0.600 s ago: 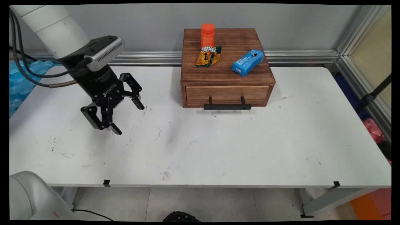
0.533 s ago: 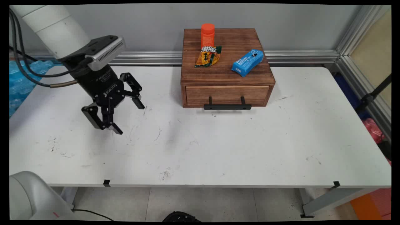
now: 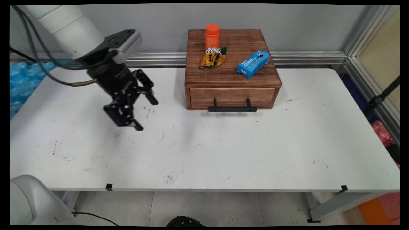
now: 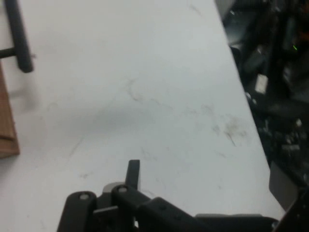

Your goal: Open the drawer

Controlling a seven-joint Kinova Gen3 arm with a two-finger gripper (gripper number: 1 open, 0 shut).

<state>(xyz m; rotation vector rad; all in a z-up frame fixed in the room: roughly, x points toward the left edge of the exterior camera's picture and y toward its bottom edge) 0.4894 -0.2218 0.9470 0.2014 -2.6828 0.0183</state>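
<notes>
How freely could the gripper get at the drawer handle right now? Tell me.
Probably freely: the open, empty gripper hangs over bare table left of the wooden drawer box, and nothing lies between it and the black handle.

- Surface (image 3: 223,153): white, scuffed.
- Wall (image 3: 153,22): plain grey, aluminium rail (image 3: 303,57) along its base.
- Floor (image 3: 207,207): pale tiles.

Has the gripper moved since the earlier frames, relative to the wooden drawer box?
Yes. The gripper, open and holding nothing, has shifted to the picture's right and slightly up, closer to the wooden drawer box, above the bare table.
</notes>
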